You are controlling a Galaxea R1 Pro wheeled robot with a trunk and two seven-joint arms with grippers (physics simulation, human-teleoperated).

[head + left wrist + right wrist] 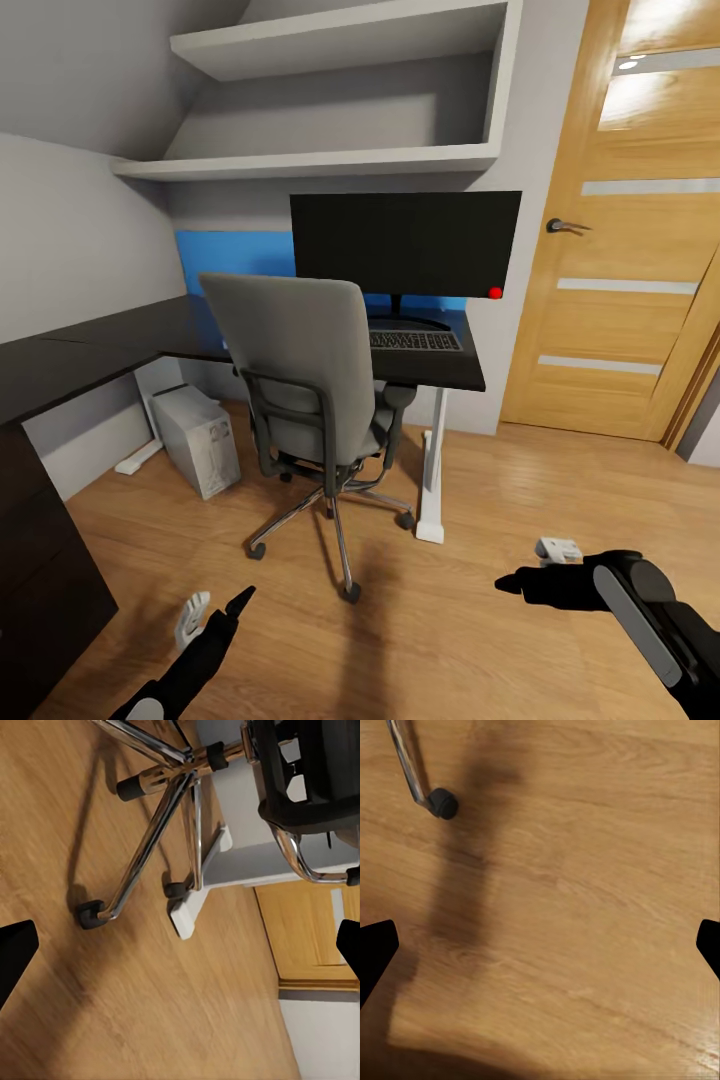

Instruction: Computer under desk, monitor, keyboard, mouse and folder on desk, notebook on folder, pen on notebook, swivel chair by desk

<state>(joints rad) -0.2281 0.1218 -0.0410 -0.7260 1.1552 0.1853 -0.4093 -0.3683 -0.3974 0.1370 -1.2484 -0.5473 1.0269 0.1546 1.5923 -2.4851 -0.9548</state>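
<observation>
The grey swivel chair [300, 365] stands before the black-topped desk [110, 345], its back toward me and hiding the seat. The wide black monitor [405, 245] stands on the desk with the keyboard [415, 340] in front of its stand. The pale computer [195, 440] tower sits on the floor under the desk. Folder, notebook, pen and mouse are out of view. My left gripper [218, 608] [180, 945] hangs open low over the floor near the chair's chrome base [150, 832]. My right gripper [535, 567] [540, 945] is open over bare floor, a castor [442, 802] nearby.
A wooden door [625, 230] stands to the right of the desk. White wall shelves [330, 160] hang above the monitor. The desk's white leg [432, 470] and foot [196, 907] stand beside the chair base. Wood floor [500, 660] lies open between me and the chair.
</observation>
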